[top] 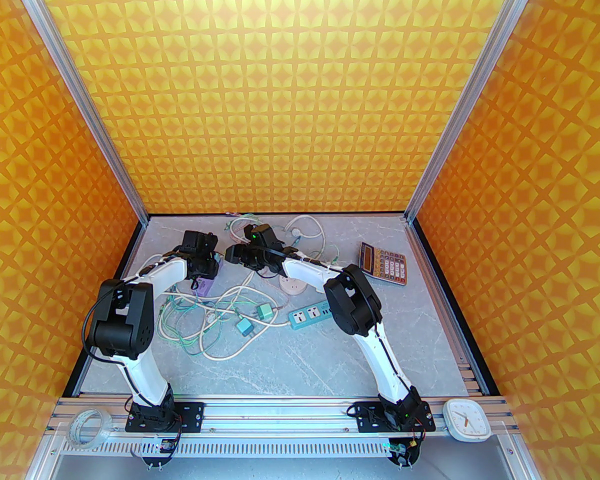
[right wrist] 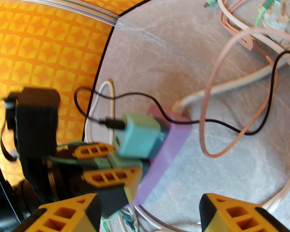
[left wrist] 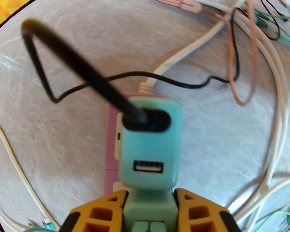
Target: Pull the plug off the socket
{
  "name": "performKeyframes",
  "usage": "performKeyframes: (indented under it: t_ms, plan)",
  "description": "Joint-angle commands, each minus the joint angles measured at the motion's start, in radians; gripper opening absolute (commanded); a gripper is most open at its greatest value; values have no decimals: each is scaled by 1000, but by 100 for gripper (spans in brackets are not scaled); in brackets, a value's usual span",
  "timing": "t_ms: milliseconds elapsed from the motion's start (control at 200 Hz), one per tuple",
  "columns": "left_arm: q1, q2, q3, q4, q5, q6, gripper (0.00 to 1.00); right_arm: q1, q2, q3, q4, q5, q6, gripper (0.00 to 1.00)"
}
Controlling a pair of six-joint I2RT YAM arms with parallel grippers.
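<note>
The mint-green plug [left wrist: 149, 209] is seated in the purple socket strip [right wrist: 166, 141], which lies at the far left of the grey marbled table [top: 290, 363]. The left gripper [left wrist: 150, 194] is clamped on the plug's smooth flat sides, so a straight pull can be applied. The right gripper [right wrist: 148, 199] is held with fingers apart by the strip's far end, presumably to brace its light plastic body. A boxy teal adapter [right wrist: 140, 139] is plugged in just beside the plug.

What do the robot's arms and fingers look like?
The left arm and right arm are white tubes with chunky black joints and black cables. A green light glows on the right one. The fingers are orange with square holes and black pads.
</note>
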Motion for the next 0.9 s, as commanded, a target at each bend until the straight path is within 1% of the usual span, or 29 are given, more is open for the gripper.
performKeyframes:
  t_ms: [0,45,95,130,195,225,530,650,895]
  plan:
    - [-48,-44,8,-41,64,-9,14,-14,-37,-55,63,1,42,69]
    - [-63,-46,3,-42,64,-10,14,-17,-44,-69,63,0,48,68]
    - [-74,-51,-3,-38,63,-9,14,-17,-45,-75,60,-6,51,60]
    - [-76,-53,-8,-35,63,-11,14,-17,-43,-76,56,-8,54,59]
    - [-77,-47,-11,-31,62,-9,14,-19,-31,-74,54,-9,60,47]
    - [-76,-42,-7,-36,62,-10,14,-18,-27,-75,56,-9,67,46]
    - [-77,-27,-3,-39,58,-7,14,-22,21,-88,162,-65,147,46]
    - [-76,-21,-1,-40,51,-5,14,-23,50,-73,179,-90,176,46]
    - [-77,-1,9,-43,43,-4,13,-22,63,-110,185,-84,188,46]
